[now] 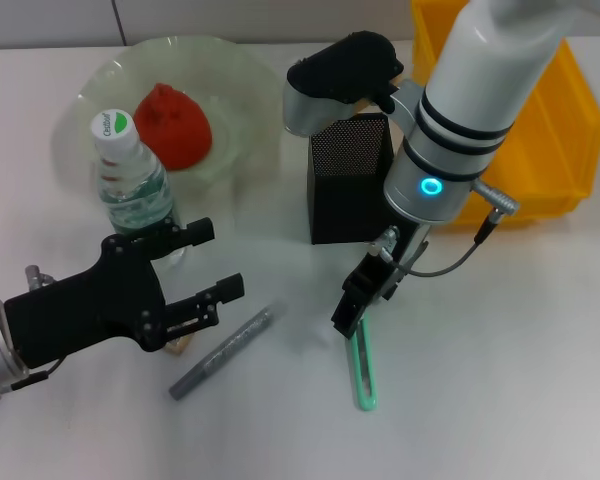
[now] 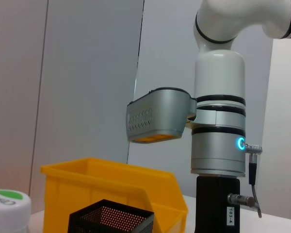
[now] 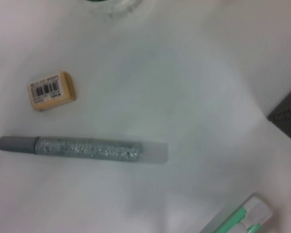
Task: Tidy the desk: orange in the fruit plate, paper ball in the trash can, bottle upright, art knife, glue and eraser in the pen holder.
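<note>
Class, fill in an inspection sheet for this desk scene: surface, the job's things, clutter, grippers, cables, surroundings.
Surface: white desk.
Job's things: orange in fruit plate; bottle upright; glue, eraser and art knife lying on the desk; pen holder beside trash can; paper ball not seen.
Clutter: nothing seen.
Grippers: left gripper open, near the bottle; right gripper above the art knife.
Cables: grey cable at the right wrist.
Surroundings: pale wall panels.
</note>
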